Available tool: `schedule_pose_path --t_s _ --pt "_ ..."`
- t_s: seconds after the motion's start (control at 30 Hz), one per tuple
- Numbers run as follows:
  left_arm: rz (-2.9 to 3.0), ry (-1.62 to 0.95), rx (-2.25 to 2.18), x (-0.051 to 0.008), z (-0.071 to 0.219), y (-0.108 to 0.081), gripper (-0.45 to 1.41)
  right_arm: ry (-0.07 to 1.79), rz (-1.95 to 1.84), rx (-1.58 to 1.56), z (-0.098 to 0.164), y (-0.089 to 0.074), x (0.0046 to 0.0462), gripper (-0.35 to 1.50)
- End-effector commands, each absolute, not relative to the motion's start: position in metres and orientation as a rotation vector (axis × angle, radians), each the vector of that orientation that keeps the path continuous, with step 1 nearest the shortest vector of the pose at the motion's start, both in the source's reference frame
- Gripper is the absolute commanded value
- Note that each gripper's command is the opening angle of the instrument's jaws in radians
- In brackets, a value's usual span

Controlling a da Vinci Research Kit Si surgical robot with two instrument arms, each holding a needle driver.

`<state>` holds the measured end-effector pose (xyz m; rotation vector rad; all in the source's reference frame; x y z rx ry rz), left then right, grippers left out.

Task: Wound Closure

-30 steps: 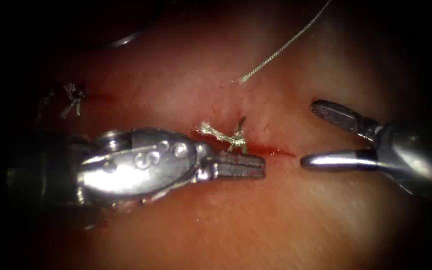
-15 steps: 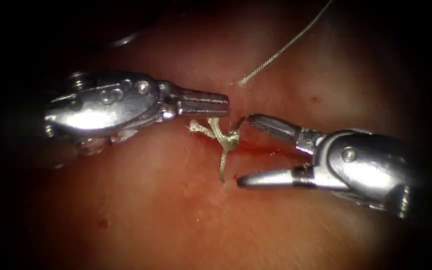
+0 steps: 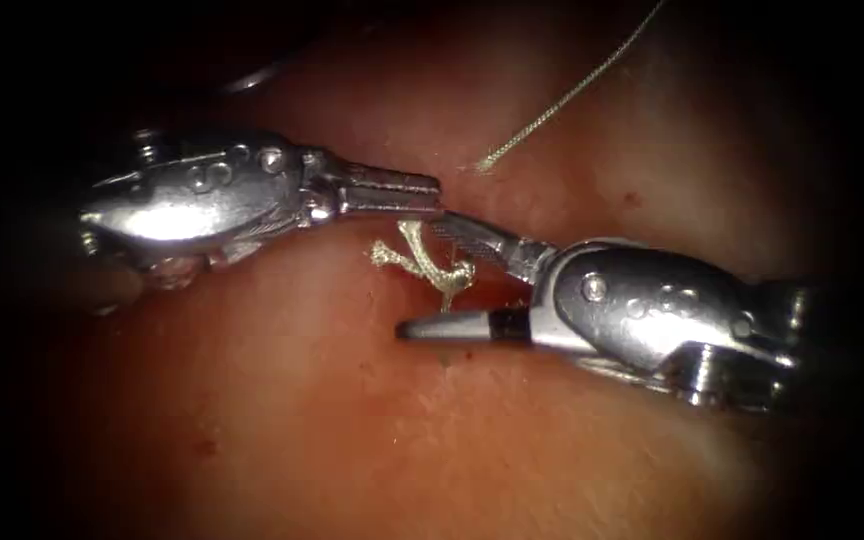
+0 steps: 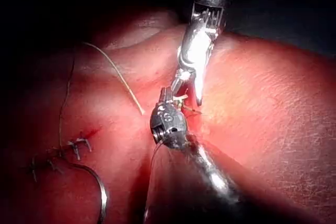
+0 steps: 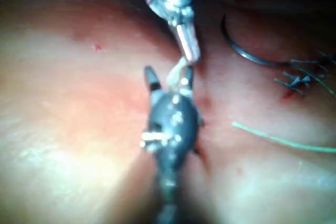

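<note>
We judge the step to be work on the tied stitch; over the last second the right arm's steel needle driver [image 3: 422,275] has come in from the right towards the pale braided knot [image 3: 449,275] that sits on the red-edged cut [image 3: 500,293] in the pink pork tissue [image 3: 352,430], while the left arm's steel needle driver [image 3: 434,193] has shifted from below the knot to above it.

The right tool's fingers [image 3: 447,326] stand well apart and hold nothing; one lies above the knot and one below, so the knot and its short frayed tails [image 3: 392,255] sit between them. The upper finger is touching or almost touching the left tool's tip; we cannot tell which.

The left tool's fingers [image 3: 392,190] are closed just above the knot; they grip one pale tail of the knot, and no needle.

The thin curved steel needle [image 5: 241,52] lies free on the tissue left of the cut, near the dark earlier stitches [image 4: 79,145], held by neither tool. A loose pale thread [image 3: 562,95] trails off above, its cut end resting on the tissue.

In our judgement, any closing of the right fingers calls for care; they should meet on a tail alone, clear of the knot and of the left tip.
</note>
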<state>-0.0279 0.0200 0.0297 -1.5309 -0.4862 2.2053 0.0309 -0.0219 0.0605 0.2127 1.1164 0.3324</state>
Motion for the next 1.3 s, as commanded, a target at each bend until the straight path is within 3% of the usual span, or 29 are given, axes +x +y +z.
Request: schedule_pose_path --t_s 0.03,0.5,1.1,1.17,1.3 --pt "2.202 -0.493 -1.534 -0.0287 0.0296 0.0199 -0.45 1.119 0.335 0.21 0.0611 -0.0217 0.0325 1.48" --pt "2.182 -0.52 -1.551 -0.0304 0.0256 0.0191 -0.45 1.098 0.311 0.215 0.0643 -0.022 0.0357 1.48" --pt "2.186 -0.519 -1.555 -0.0302 0.0265 0.0193 -0.45 1.122 0.334 0.207 0.0636 -0.021 0.0365 1.45" --pt "2.186 -0.52 -1.555 -0.0302 0.0265 0.0193 -0.45 1.136 0.33 0.241 0.0637 -0.0212 0.0365 1.23" --pt "2.185 -0.522 -1.556 -0.0303 0.0264 0.0192 -0.45 1.158 0.3 0.284 0.0637 -0.0215 0.0365 0.42"
